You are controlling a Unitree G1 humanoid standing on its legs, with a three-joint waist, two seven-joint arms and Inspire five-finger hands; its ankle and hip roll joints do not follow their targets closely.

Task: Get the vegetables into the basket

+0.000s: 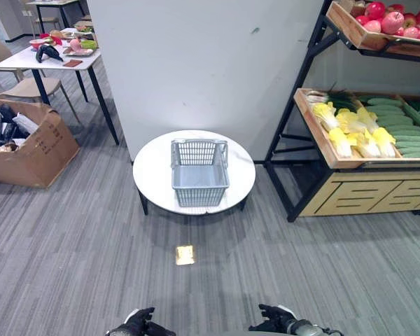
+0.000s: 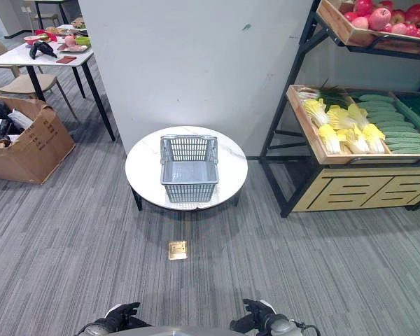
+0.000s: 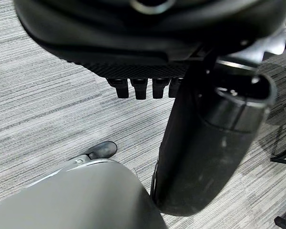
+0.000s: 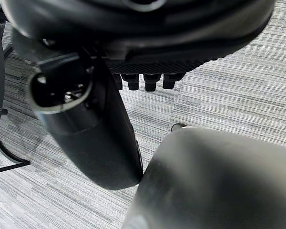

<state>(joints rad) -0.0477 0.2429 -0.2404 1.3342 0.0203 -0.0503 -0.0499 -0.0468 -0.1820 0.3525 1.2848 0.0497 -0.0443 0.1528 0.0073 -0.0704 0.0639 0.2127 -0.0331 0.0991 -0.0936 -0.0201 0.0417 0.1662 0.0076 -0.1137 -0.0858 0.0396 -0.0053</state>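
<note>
Nearest, at the bottom edge of the head views, the left hand and the right hand hang low over the grey carpet, both well apart from everything the task concerns. In its own wrist view the left hand's fingers show as short dark tips in a row beside the thick thumb, loosely extended and holding nothing; the right hand's fingers and thumb look the same, relaxed and empty, with carpet beyond them and the table's edge and black legs at the left side. A little farther out a small brass floor plate is set into the carpet. Beyond it stands a round white table, and on its middle sits the grey plastic basket, upright, its handles folded down along the rim, with nothing inside. To the right of the table, near but not touching it, stands a black-framed shelf rack. Its lower wooden tray holds the vegetables: yellow-white cabbages toward the tray's left side, green cucumbers toward its right, and some leafy greens at the back left corner. The tray above carries red apples. Behind the table rises a pale wall panel. Far left lie an open cardboard box and, past it, a white desk with small items on it.
</note>
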